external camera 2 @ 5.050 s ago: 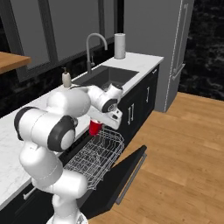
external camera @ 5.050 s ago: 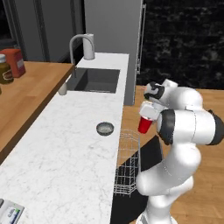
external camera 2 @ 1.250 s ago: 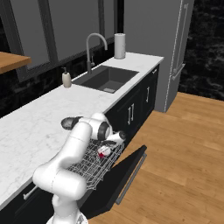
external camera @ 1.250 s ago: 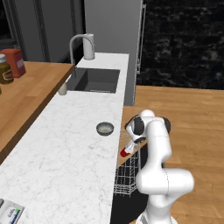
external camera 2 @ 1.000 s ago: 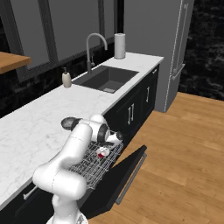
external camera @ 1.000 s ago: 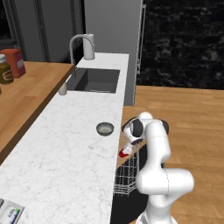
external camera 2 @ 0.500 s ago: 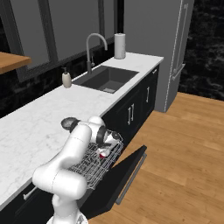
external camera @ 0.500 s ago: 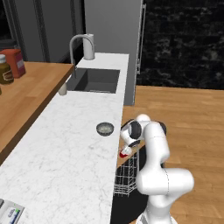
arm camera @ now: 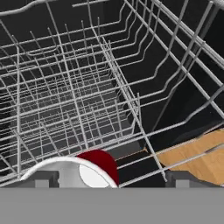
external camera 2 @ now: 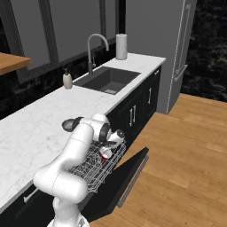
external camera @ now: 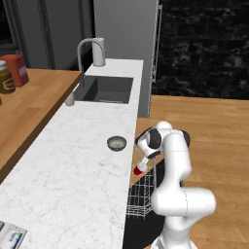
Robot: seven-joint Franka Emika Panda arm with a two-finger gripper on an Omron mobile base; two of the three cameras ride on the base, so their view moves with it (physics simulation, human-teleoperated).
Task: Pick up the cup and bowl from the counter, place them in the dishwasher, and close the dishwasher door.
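Small red tapered cup (external camera 2: pixel 106 153) lies in the white wire dishwasher rack (external camera 2: pixel 95 170), between the spread fingers of the two-finger gripper (external camera 2: pixel 107 150), released

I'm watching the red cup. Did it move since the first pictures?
Yes. The cup went down from beside the counter edge into the white wire rack of the dishwasher.

The white wire rack (arm camera: pixel 100 87) of the dishwasher is seen directly ahead of the gripper (arm camera: pixel 111 179). The red cup (arm camera: pixel 89 168) is located between the two widely spread fingertips (arm camera: pixel 43 178), nearer the left one. Wooden floor (arm camera: pixel 197 157) is visible beyond the right fingertip.
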